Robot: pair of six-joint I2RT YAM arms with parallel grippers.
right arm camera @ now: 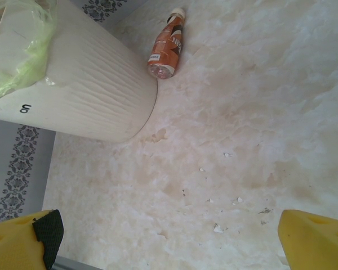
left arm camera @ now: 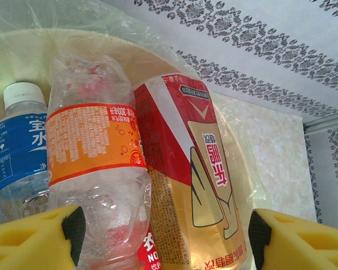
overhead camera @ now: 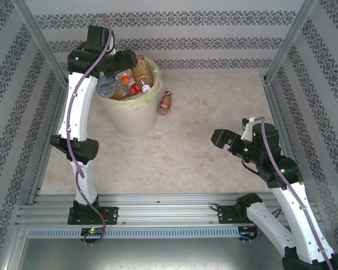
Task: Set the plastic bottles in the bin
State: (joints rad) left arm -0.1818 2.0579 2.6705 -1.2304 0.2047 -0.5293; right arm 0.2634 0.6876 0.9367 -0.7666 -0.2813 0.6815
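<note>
The left gripper (overhead camera: 127, 59) is hovering right above the round pale yellow plastic bin (overhead camera: 127, 118), which is standing at the far left of the pale marbled table (overhead camera: 186, 157) with a translucent yellowish bag (overhead camera: 154, 84) lining it. In the left wrist view its yellow fingers (left arm camera: 28, 239) are sitting apart at the two lower corners, clamping nothing. Beyond them, inside the bin (left arm camera: 22, 56), three plastic bottles are lying side by side. A clear bottle with a blue label and white cap (left arm camera: 17, 143) is on the left, and a crumpled clear bottle with an orange label (left arm camera: 93, 140) is in the middle. A bottle with a red and gold label (left arm camera: 191, 169) is on the right. The overhead view is showing more bottles (overhead camera: 124, 84) heaped nearly up to the rim. One small bottle with a reddish-brown label and white cap (overhead camera: 165, 102) is lying on its side on the table just beside the bin's right wall, and whether it is touching the wall cannot be told. The right gripper (overhead camera: 218, 138) is hanging over the right half of the table, well apart from the bin. Its jaws are standing wide apart and empty, and its wrist view is looking down at bare table, the bin's ribbed wall (right arm camera: 84, 84) and that lone bottle (right arm camera: 167, 42).
</note>
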